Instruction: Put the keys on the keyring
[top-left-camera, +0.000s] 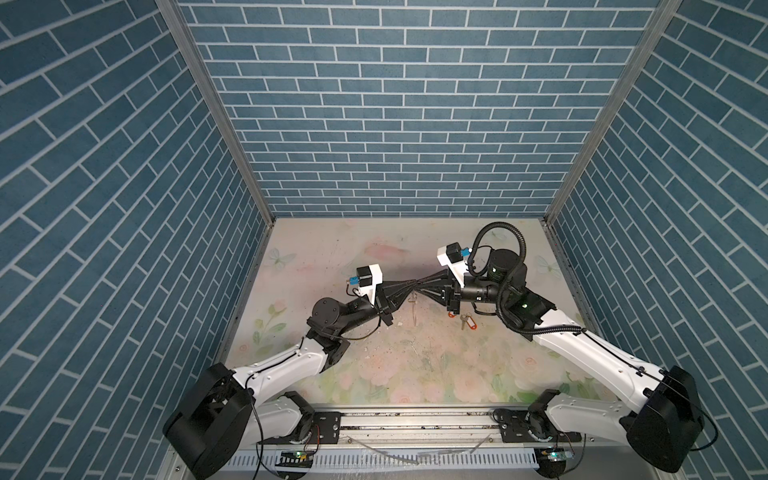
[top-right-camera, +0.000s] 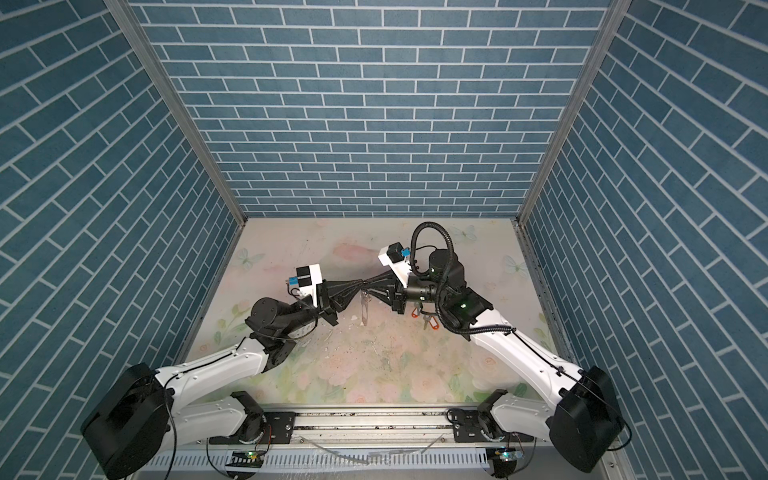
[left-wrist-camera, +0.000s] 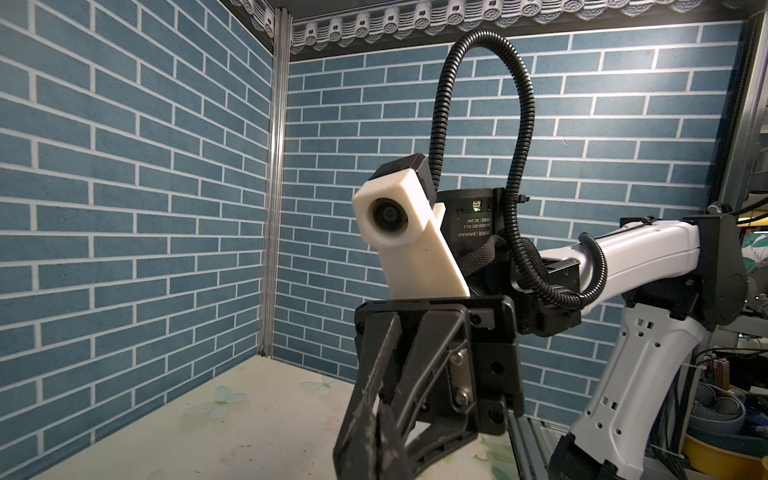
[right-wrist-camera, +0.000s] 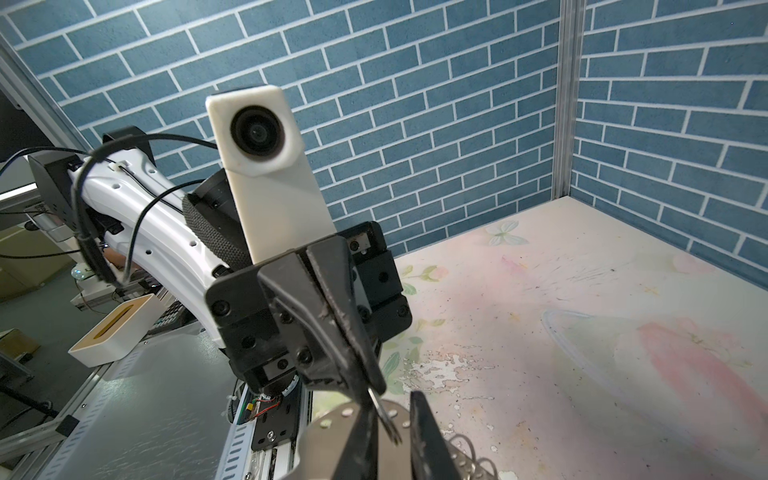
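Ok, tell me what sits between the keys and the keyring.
The right gripper: its body hangs over the keys on the table, partly hiding one tag. The keyring hangs left of them, where that gripper meets the left gripper.

**Table** (top-left-camera: 415, 365): matt floral print, scuffed, flaking in patches.
**Walls** (top-left-camera: 374, 124) at 9, 12 and 3 o'clock: matt, felt-like brick pattern.
**Left arm** (top-left-camera: 286, 363) and **right arm** (top-left-camera: 582, 347): glossy white plastic shells, matt black joints.
**Left gripper** (right-wrist-camera: 376, 388): matt black plastic, scratched.
**Conduit** (left-wrist-camera: 440, 124): ribbed black plastic.
**Keyring** (right-wrist-camera: 328, 424): dull grey plate, bright wire rings.
**Keys** (top-left-camera: 462, 322), at 3 o'clock of table centre: silver metal, orange-red plastic tags (top-left-camera: 471, 326).
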